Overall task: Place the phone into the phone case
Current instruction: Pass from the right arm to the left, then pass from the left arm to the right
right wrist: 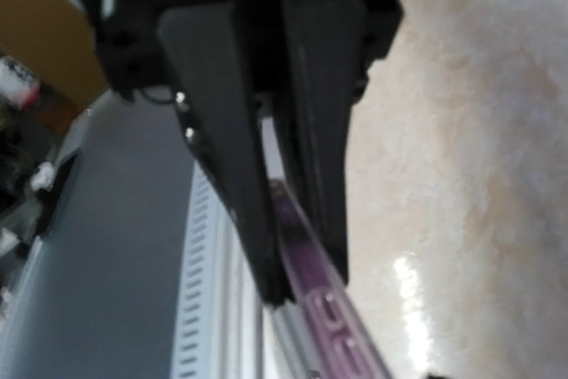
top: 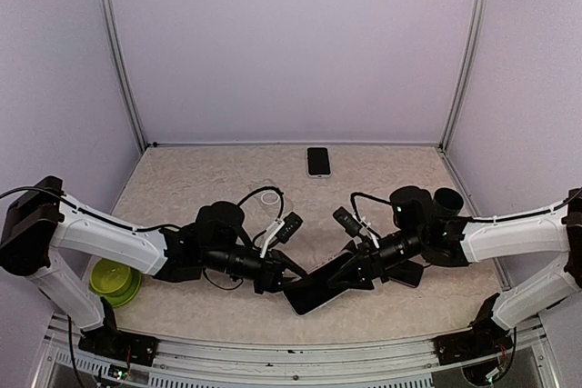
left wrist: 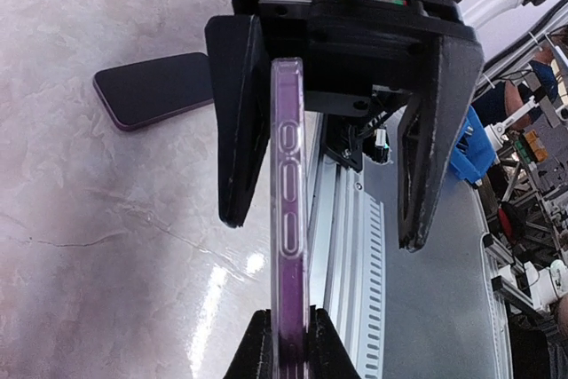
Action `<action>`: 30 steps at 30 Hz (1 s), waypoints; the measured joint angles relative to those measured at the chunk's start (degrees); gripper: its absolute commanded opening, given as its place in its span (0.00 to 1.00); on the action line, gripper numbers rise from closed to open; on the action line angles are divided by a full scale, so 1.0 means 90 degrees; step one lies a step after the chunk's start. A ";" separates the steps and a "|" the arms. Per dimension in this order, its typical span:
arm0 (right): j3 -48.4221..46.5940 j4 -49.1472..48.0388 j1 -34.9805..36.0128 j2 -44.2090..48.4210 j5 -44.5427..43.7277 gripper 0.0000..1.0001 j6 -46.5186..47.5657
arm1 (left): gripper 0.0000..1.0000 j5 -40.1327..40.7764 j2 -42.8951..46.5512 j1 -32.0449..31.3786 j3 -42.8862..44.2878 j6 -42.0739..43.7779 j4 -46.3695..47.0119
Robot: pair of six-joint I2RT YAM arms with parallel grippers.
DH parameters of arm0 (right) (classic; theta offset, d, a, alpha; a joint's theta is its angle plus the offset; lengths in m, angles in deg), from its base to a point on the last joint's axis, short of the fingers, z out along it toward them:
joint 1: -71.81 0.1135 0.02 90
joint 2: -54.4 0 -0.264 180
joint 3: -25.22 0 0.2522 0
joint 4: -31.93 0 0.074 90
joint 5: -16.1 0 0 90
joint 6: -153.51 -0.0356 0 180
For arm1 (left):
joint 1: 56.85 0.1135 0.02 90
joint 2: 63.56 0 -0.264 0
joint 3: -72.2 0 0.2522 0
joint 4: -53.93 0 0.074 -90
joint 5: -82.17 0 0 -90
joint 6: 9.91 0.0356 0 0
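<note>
Saw phone clamped edge-on in left gripper (left wrist: 290,343), right gripper (left wrist: 324,230) parted astride its other end, another phone (top: 317,162) lying well apart at far side of table (top: 200,188); judged phone-handover step, next needing phone put into case.

Held phone (top: 314,292) front-centre; green bowl (top: 115,281) left; another phone (top: 317,161) far.
</note>
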 measured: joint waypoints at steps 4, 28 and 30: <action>0.0000 0.0007 -0.0083 0.0095 -0.0141 0.88 -0.0058 | 0.00 0.0185 0.0007 0.0015 -0.0090 -0.0085 0.0119; 0.0899 -0.1749 -0.0765 0.0811 -0.1647 0.87 -0.2285 | 0.00 0.1778 0.0925 0.0738 -0.2047 -0.2059 0.2922; 0.1001 -0.2030 -0.0765 0.0782 -0.1773 0.86 -0.2516 | 0.00 0.1996 0.0823 0.0699 -0.2108 -0.2263 0.3293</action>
